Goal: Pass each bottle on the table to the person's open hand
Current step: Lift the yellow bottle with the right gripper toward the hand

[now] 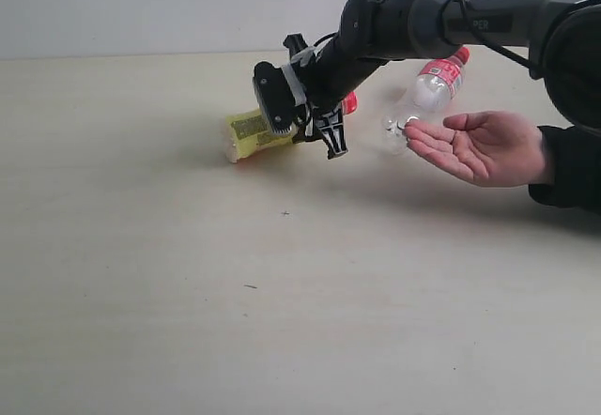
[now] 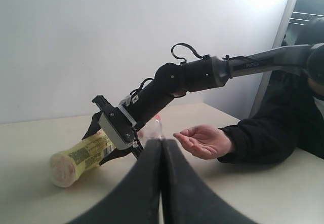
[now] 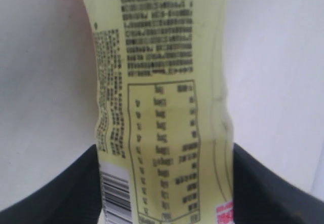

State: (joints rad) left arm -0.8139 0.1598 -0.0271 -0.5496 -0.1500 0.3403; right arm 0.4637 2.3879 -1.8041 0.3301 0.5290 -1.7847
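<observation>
right claw (image 3: 164, 153) astride the yellow bottle (image 1: 249, 133) lying on the desk (image 1: 188, 293), at 9 o'clock of the open hand (image 1: 479, 147); firm grip perhaps, cannot tell; left claw (image 2: 162, 145) closed, empty

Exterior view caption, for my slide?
Right gripper straddles the lying yellow bottle, near a clear bottle and the person's open hand.

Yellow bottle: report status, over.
Left fingers shut. Right fingers astride yellow bottle, grip unconfirmed; bottle lying on table. Open hand palm up; clear bottle lies close beside it.
</observation>
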